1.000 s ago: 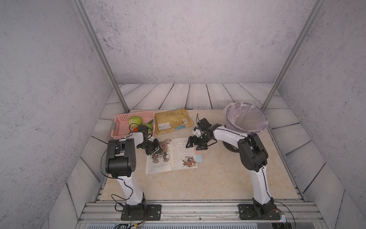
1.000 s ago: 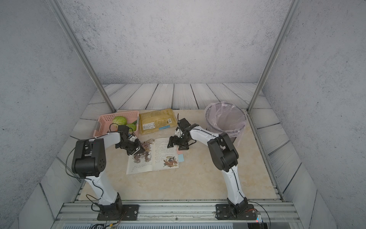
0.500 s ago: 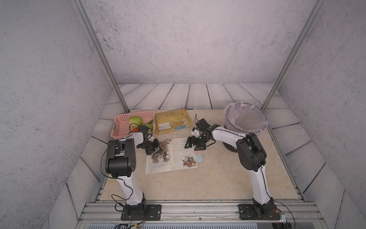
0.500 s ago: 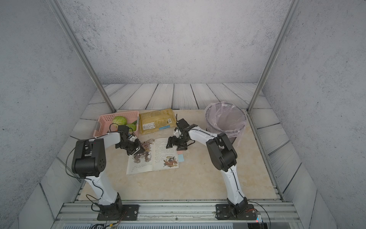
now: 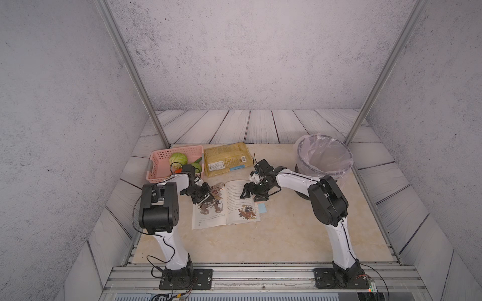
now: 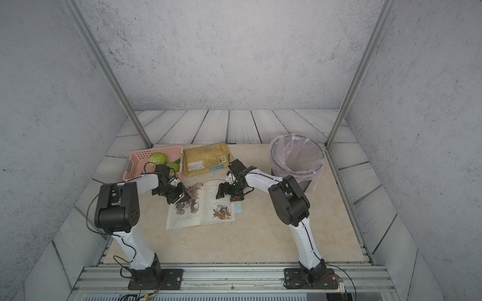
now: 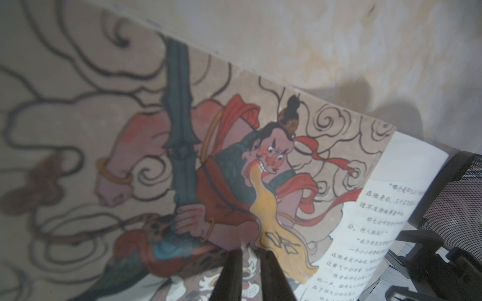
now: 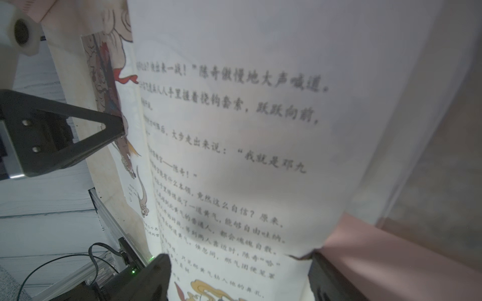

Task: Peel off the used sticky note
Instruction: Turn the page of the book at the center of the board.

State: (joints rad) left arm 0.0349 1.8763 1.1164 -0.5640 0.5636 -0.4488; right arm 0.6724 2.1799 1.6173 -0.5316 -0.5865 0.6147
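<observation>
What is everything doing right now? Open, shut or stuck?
book, open, flat on the table.
left gripper, open a little, tips on the picture page.
right gripper, open, at the text page's edge.
pink sticky note, stuck at that edge, not peeled.
bin, bag-lined, looks empty.
</observation>
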